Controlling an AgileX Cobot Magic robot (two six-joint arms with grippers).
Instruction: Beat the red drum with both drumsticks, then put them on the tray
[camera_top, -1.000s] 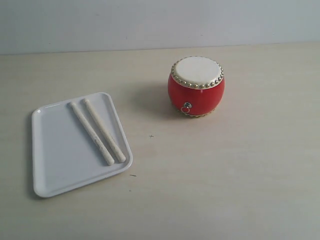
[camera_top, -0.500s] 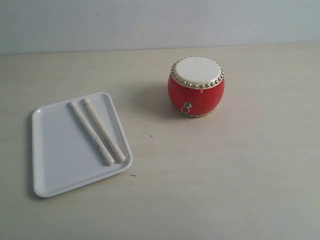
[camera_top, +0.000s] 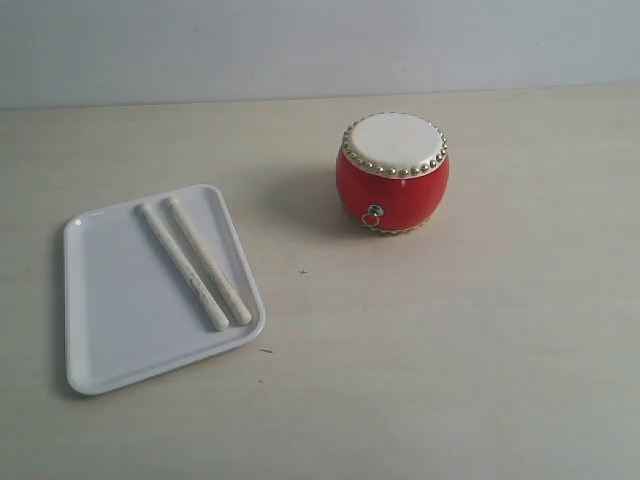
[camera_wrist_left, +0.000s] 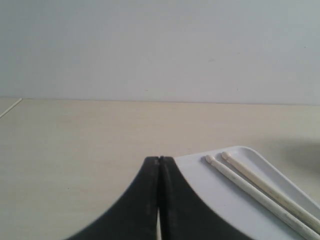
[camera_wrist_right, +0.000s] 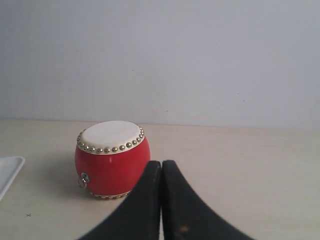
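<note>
The red drum (camera_top: 392, 174) stands upright on the table, cream skin up, its metal ring facing the camera. Both drumsticks (camera_top: 195, 262) lie side by side on the white tray (camera_top: 110, 320) at the left. Neither arm shows in the exterior view. In the left wrist view my left gripper (camera_wrist_left: 159, 159) is shut and empty, its tips at the tray (camera_wrist_left: 215, 195) corner, the drumsticks (camera_wrist_left: 260, 189) lying apart from it. In the right wrist view my right gripper (camera_wrist_right: 161, 162) is shut and empty, with the drum (camera_wrist_right: 112, 159) behind it, not touching.
The pale wooden table (camera_top: 450, 340) runs back to a plain grey wall (camera_top: 320, 45). A corner of the tray (camera_wrist_right: 7, 172) shows at the edge of the right wrist view.
</note>
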